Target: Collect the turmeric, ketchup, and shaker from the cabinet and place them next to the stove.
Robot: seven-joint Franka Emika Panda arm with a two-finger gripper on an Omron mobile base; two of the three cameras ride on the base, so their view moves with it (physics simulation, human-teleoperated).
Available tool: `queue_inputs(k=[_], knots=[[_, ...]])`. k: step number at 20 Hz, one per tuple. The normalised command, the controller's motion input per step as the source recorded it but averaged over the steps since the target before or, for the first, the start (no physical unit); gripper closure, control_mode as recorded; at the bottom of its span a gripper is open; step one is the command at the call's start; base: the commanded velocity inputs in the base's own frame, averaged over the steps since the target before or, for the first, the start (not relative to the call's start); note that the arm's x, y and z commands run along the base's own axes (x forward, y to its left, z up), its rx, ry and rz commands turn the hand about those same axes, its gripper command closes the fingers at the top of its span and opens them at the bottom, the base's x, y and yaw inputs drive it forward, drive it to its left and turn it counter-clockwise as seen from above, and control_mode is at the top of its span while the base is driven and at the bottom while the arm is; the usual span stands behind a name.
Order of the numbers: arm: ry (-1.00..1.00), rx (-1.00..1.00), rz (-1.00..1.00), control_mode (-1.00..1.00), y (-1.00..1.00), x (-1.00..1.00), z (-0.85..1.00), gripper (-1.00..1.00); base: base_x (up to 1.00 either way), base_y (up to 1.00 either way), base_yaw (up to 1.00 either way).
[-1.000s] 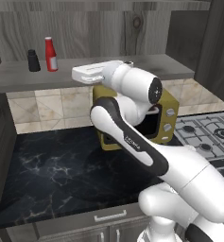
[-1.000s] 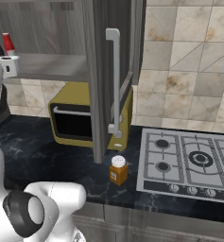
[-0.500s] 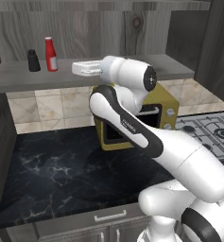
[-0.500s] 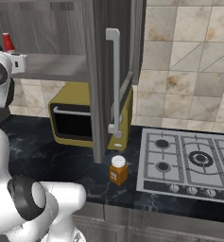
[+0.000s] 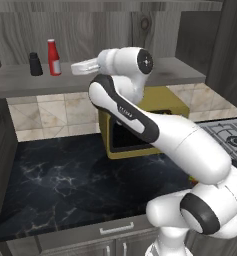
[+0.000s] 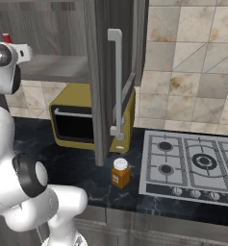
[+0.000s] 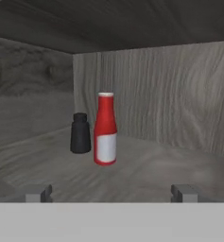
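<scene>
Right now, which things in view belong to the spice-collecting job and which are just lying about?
Job:
- ketchup, on the cabinet shelf
- shaker, beside it
- turmeric, already on the counter by the stove
- gripper, open, facing the ketchup

Lying about:
- microwave

Cabinet (image 7: 179,104) matt grey wood grain; ketchup (image 7: 105,130) smooth red plastic, white label; shaker (image 7: 80,133) matt black; desk (image 5: 65,180) glossy black marble; stove (image 6: 192,163) silver-grey metal.

Beige tiled wall (image 6: 192,62) behind a black marble desk (image 5: 65,175); a yellow-olive microwave (image 6: 82,120) sits on it, grey drawers (image 5: 80,237) below.
</scene>
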Motion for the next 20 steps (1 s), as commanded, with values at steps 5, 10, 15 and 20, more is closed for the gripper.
queue_inputs(k=[5,10,15,20], knots=[[0.0,-0.05,0.01,-1.0,0.28,-0.01,0.0,-1.0,0.0,0.0,0.0],[0.0,0.0,0.0,-1.0,0.17,0.07,0.0,-1.0,0.0,0.0,0.0],[0.0,0.0,0.0,-1.0,0.0,0.13,0.0,-1.0,0.0,0.0,0.0],[0.0,0.0,0.0,-1.0,0.0,0.35,0.03,-1.0,0.0,0.0,0.0]])
